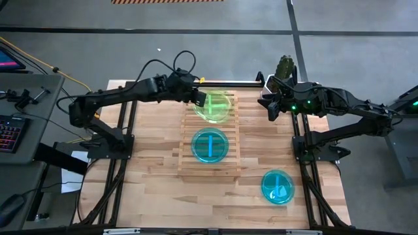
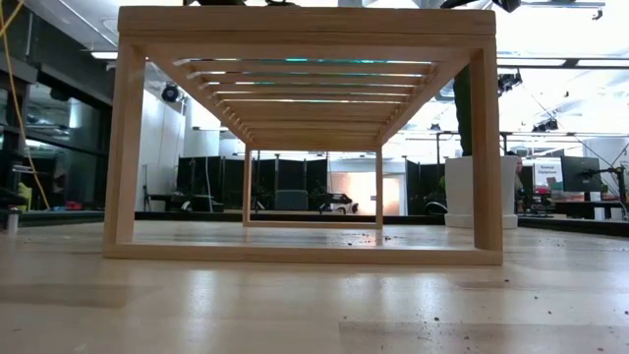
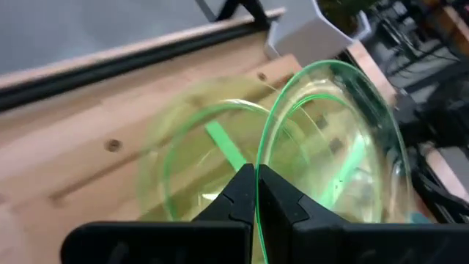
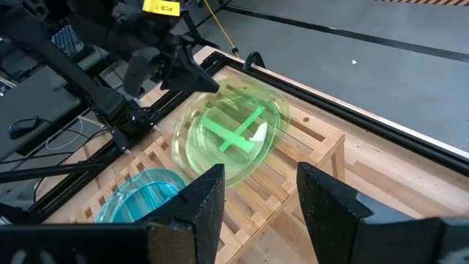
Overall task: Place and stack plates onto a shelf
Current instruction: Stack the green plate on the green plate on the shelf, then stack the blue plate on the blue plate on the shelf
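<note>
Over the far part of the light-wood slatted shelf (image 1: 230, 166), my left gripper (image 1: 198, 98) is shut on a lime green plate (image 3: 344, 147) that stands tilted. A second lime green plate (image 3: 198, 161) shows under it, and the two overlap (image 4: 234, 136) in the right wrist view. Whether the lower one lies on the slats cannot be told. One cyan plate (image 1: 210, 145) lies flat on the middle of the shelf. The other cyan plate (image 1: 277, 186) lies on the table toward its near right corner. My right gripper (image 1: 269, 104) is open and hovers just right of the shelf's far end. My left gripper pinches the tilted lime green plate by its rim (image 3: 261, 158), the thin edge running between the two shut fingers. The fingers come from the table's left, slanting down. The plate stands steeply tilted beyond the fingers, above the other green plate; whether the two plates touch I cannot tell.
Black frame rails (image 1: 127, 140) run along both sides of the table and across its far edge. A white block (image 1: 271, 81) and a green object (image 1: 285, 65) stand at the far right. In the low view the shelf (image 2: 305, 20) is an open wooden frame.
</note>
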### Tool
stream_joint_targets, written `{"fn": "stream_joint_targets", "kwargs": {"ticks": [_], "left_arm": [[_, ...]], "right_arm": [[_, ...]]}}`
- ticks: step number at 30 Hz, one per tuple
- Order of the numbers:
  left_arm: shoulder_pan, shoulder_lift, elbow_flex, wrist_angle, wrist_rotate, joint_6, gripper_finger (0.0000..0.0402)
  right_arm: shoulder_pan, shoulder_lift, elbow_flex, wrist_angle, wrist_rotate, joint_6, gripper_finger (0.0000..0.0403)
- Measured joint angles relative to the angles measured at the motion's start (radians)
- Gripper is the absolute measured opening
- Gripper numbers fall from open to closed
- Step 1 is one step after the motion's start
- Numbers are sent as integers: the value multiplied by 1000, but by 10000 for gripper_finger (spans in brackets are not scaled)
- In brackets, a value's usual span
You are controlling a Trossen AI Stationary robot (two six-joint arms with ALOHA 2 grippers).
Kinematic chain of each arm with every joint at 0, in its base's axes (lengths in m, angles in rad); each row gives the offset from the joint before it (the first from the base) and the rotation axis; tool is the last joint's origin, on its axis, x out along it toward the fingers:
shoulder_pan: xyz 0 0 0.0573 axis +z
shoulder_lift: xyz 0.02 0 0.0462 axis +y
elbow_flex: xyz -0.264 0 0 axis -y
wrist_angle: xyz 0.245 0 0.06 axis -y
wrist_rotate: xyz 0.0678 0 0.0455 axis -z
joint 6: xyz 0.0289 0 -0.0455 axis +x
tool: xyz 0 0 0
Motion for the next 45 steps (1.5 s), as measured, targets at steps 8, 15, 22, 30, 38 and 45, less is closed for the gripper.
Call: {"fn": "stream_joint_targets", "kwargs": {"ticks": [8, 15, 22, 30, 38, 45], "left_arm": [[31, -41, -3, -61, -97, 2, 0], [56, -36, -46, -63, -38, -9, 0], [54, -29, -48, -44, -36, 10, 0], [54, -29, -48, -42, -29, 35, 11], [54, -29, -48, -42, 14, 45, 75], [57, -58, -48, 17, 54, 63, 123]], "right_arm": [[0, 0, 0, 0, 0, -3, 154], [0, 0, 0, 0, 0, -3, 154], [0, 0, 0, -1, 0, -3, 154], [0, 0, 0, -1, 0, -3, 154], [0, 0, 0, -2, 0, -3, 154], [0, 0, 0, -2, 0, -3, 154]]}}
